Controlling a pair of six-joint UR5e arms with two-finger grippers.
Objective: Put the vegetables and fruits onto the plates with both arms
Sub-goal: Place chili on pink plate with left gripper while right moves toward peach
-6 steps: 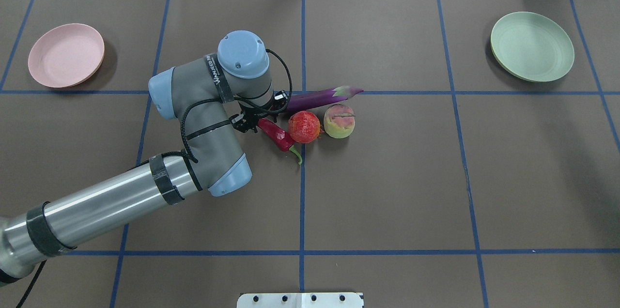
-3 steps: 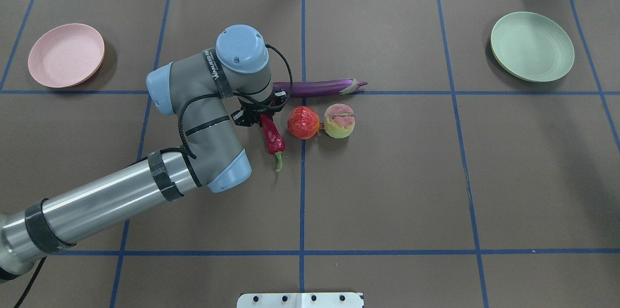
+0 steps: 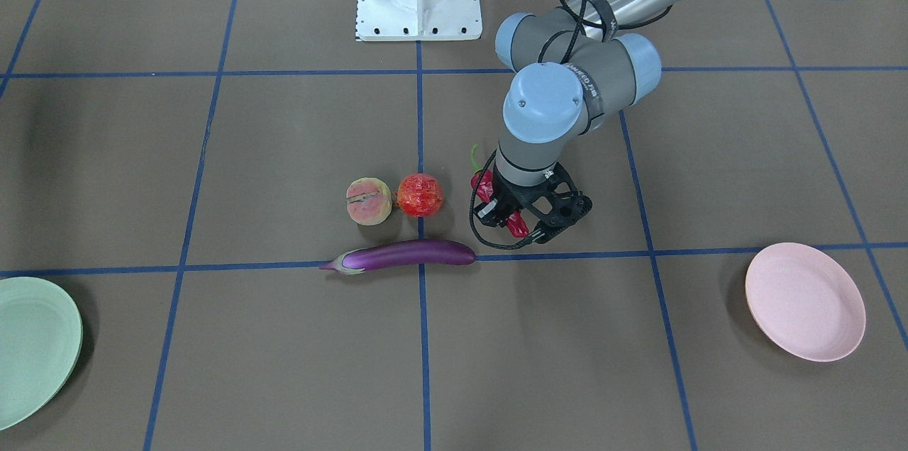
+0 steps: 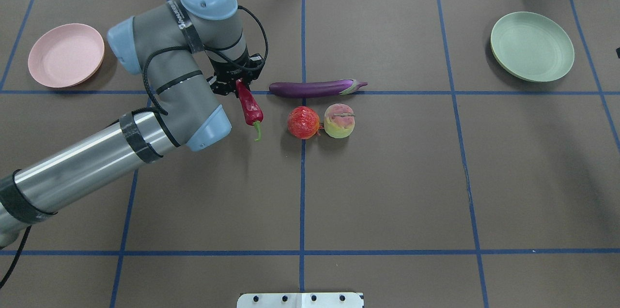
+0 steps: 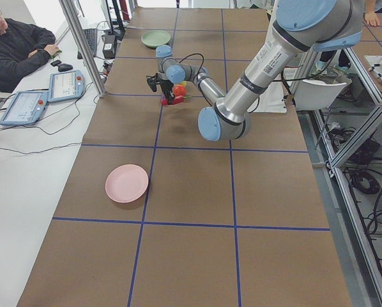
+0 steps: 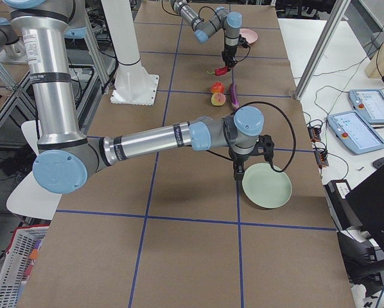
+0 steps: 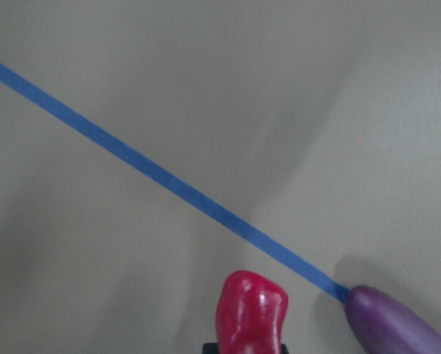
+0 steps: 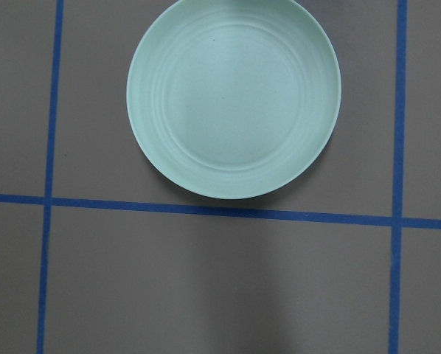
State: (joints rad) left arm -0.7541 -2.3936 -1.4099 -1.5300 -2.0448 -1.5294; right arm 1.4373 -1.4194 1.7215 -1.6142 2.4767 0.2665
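My left gripper (image 4: 236, 83) is shut on the red chili pepper (image 4: 249, 108), which hangs above the table with its green stem pointing toward me; the pepper (image 7: 251, 310) shows in the left wrist view too. The purple eggplant (image 4: 315, 88) lies along a blue line, with the red-orange fruit (image 4: 303, 123) and the peach (image 4: 339, 121) just in front of it. The pink plate (image 4: 66, 55) sits at far left and the green plate (image 4: 532, 46) at far right. My right gripper (image 6: 239, 172) hovers beside the green plate (image 8: 234, 96); it is open.
The white base block (image 4: 300, 300) stands at the near table edge. Blue tape lines (image 4: 302, 192) divide the brown mat into squares. A person (image 5: 15, 45) sits at a side desk with tablets (image 5: 64, 84), off the table.
The left gripper has lifted the chili off the table and carried it left and away from me, toward the pink plate. The eggplant swung straight along the blue line.
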